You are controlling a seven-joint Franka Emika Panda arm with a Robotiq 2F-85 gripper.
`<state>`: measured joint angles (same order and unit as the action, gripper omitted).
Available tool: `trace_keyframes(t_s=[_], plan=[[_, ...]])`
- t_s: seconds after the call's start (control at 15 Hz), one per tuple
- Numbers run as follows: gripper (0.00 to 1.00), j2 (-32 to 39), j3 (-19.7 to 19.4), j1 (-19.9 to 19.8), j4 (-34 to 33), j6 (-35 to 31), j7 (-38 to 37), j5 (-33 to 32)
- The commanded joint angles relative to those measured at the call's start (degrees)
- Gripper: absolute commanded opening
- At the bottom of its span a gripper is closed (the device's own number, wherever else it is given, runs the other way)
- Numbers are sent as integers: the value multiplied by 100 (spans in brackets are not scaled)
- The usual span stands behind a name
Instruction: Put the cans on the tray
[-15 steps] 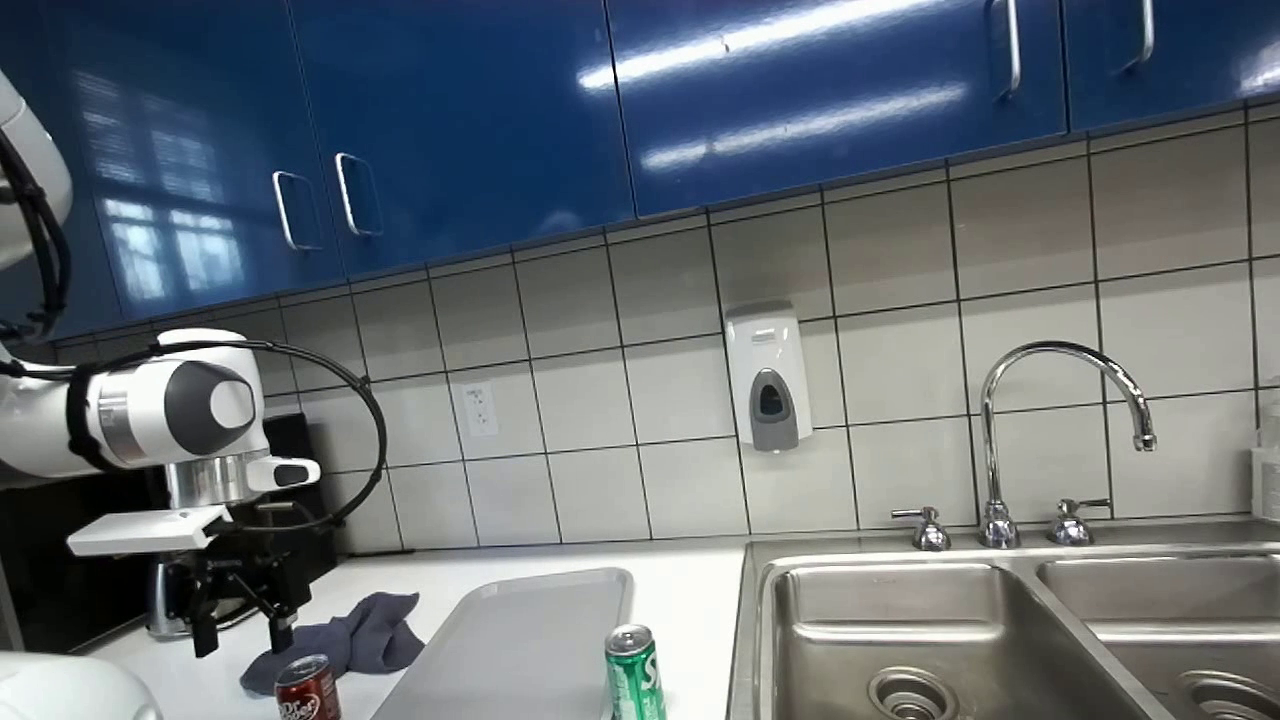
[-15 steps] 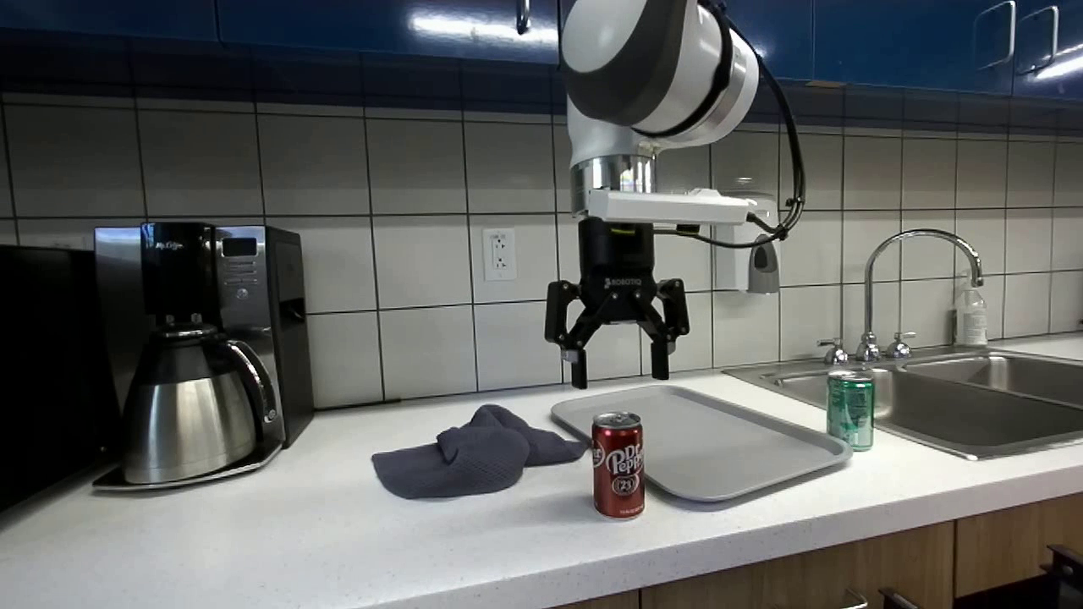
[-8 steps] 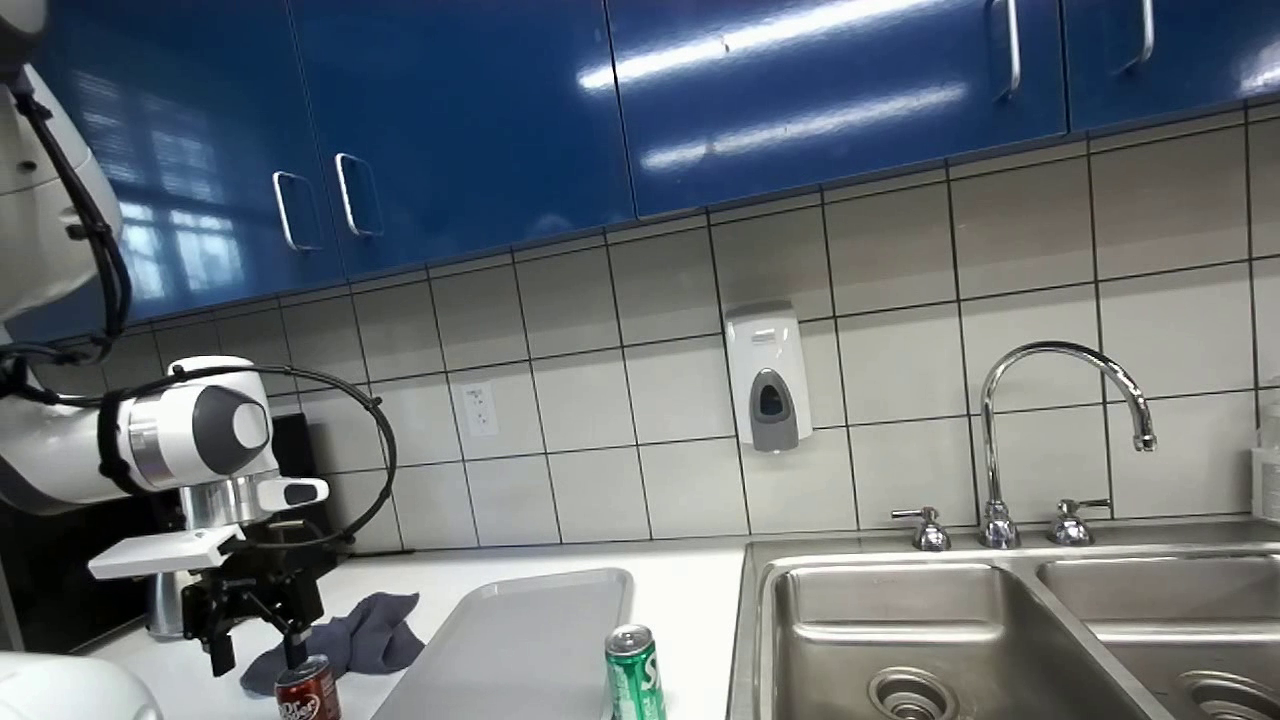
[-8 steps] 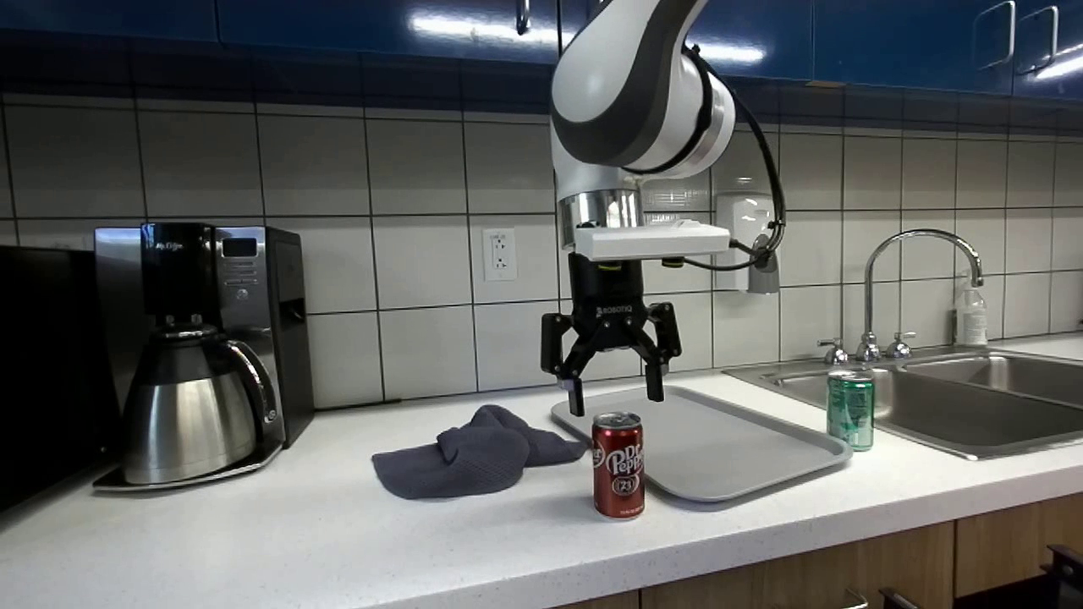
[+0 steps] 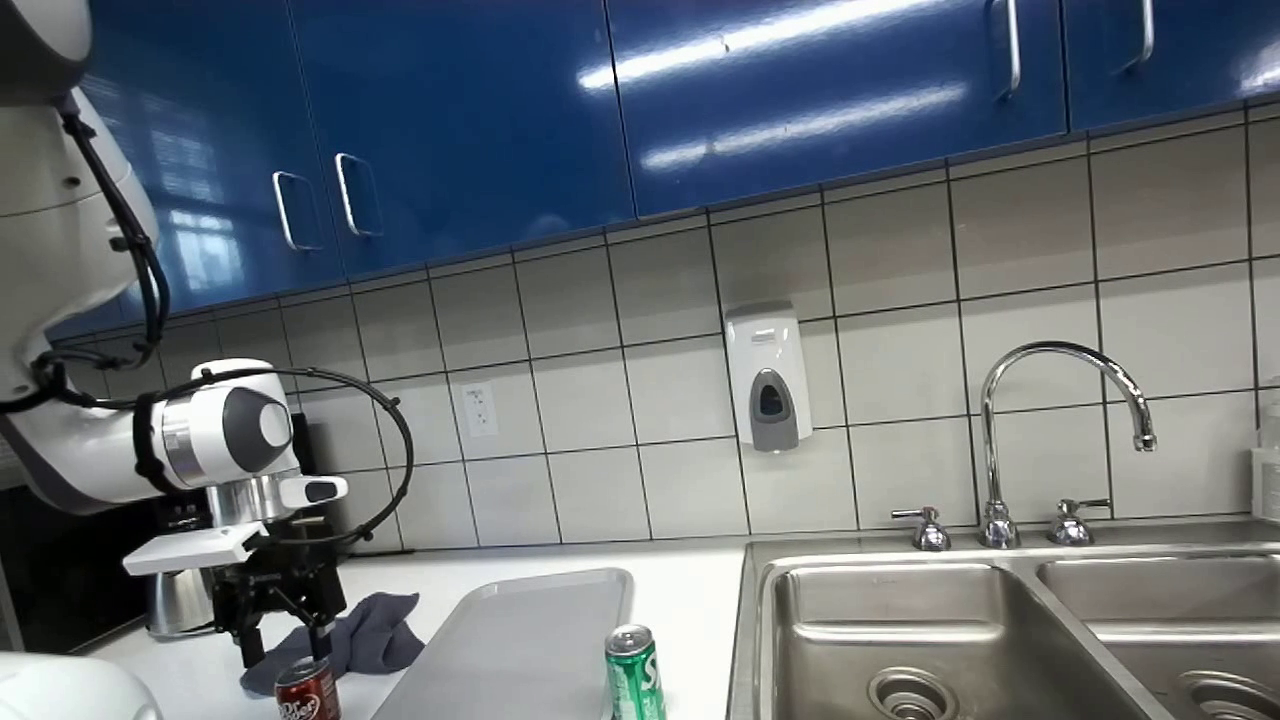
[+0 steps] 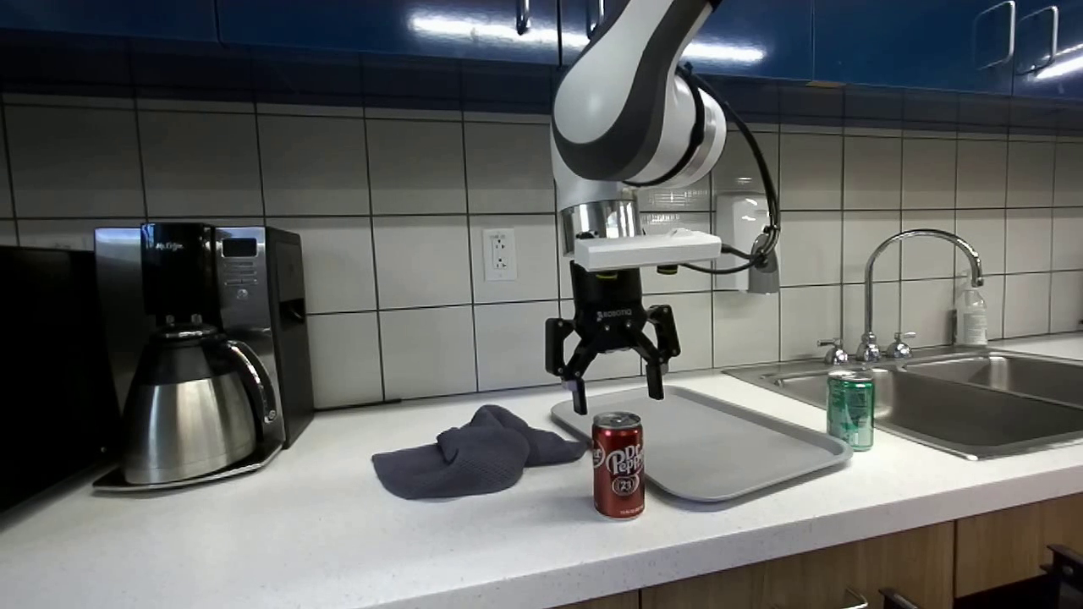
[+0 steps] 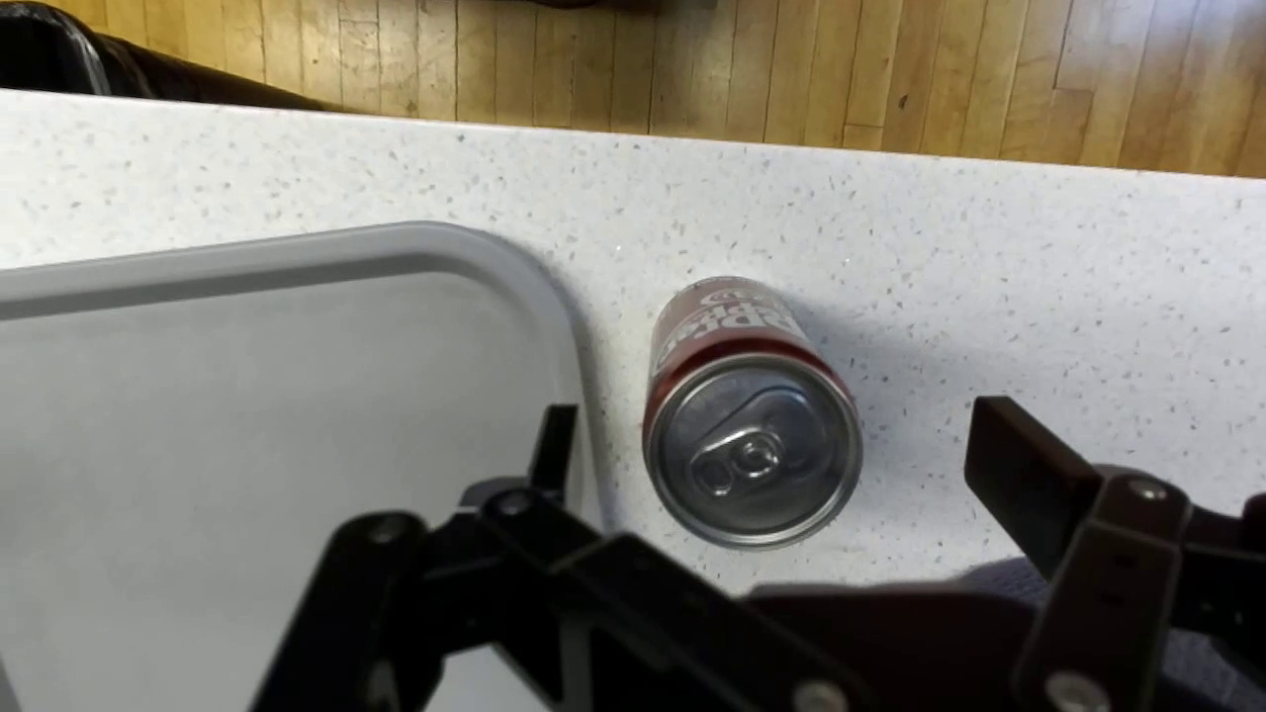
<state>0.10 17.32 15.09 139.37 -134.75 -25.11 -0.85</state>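
Observation:
A red Dr Pepper can (image 6: 618, 478) stands upright on the counter beside the near corner of the grey tray; it also shows in an exterior view (image 5: 307, 695) and the wrist view (image 7: 754, 450). A green can (image 6: 850, 413) stands upright just off the tray's other side; it shows too in an exterior view (image 5: 636, 678) and is out of the wrist view. The grey tray (image 6: 719, 448) bears nothing. My gripper (image 6: 618, 397) points down, open and empty, around the height of the red can's top. In the wrist view the can lies between the fingers (image 7: 777, 435), touching neither.
A dark grey cloth (image 6: 482, 457) lies crumpled left of the tray. A coffee maker (image 6: 203, 355) with a steel carafe stands at the left. A steel sink (image 6: 931, 414) is at the right. The counter's front edge (image 7: 633, 136) runs close to the red can.
My gripper has come down and shifted over toward the red can. The fingers stay open. The cans, tray and cloth have not moved.

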Motion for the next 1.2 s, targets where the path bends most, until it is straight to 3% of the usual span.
trace_keyframes(t_s=[0.0, 1.13], plan=[[100, 149, -99, 12, -146, -35, -210, -204], [100, 513, -200, 97, -131, -436, -331, -257]])
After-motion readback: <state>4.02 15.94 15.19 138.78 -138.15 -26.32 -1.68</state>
